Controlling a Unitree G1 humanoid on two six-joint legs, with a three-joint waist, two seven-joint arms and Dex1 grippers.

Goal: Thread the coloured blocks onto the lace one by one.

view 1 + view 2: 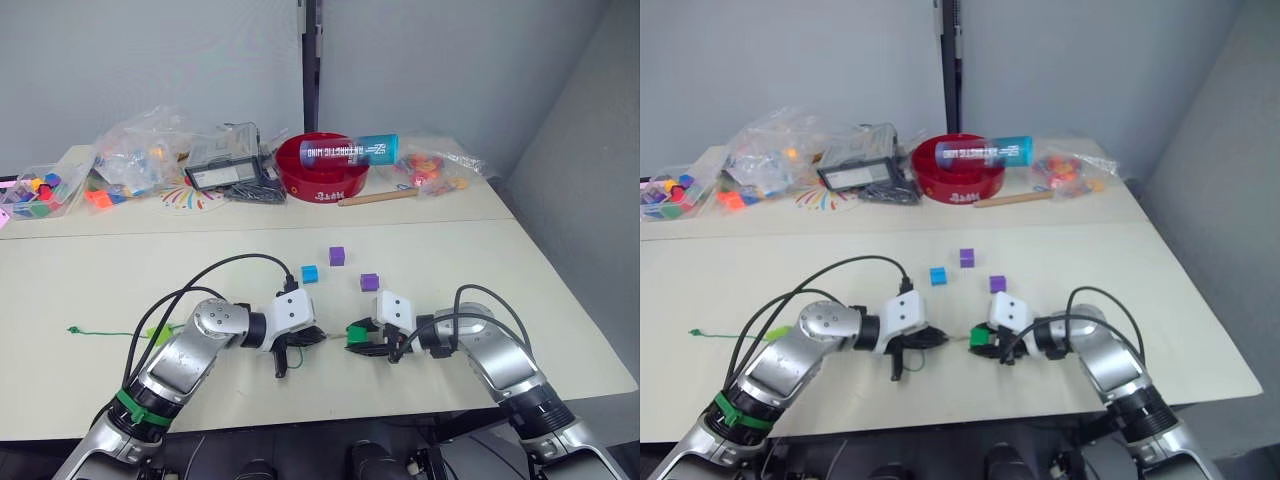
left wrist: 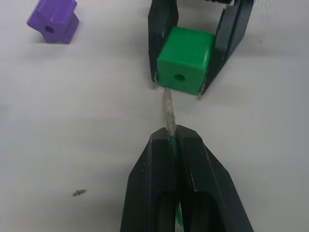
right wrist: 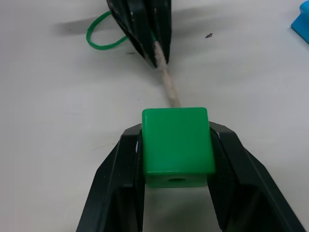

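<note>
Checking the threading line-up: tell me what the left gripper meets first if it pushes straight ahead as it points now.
The dark green block, held in the right gripper. The left gripper pinches the lace, whose pale tip already reaches the block's near face, apparently below the hole.

The right gripper [image 3: 176, 159] clamps a dark green block [image 3: 176, 142] between its two black fingers [image 3: 113, 183], a round hole showing in the block's near face; the lace's stiff pale tip [image 3: 168, 89] meets the block's far side, though whether it enters a hole cannot be seen; the left gripper [image 3: 155, 60] pinches that tip with its fingers closed together; a loop of green lace [image 3: 99, 42] lies on the pale bench [image 3: 58, 121] beside it; a sky blue block [image 3: 301, 23] sits at the frame's edge.
</note>
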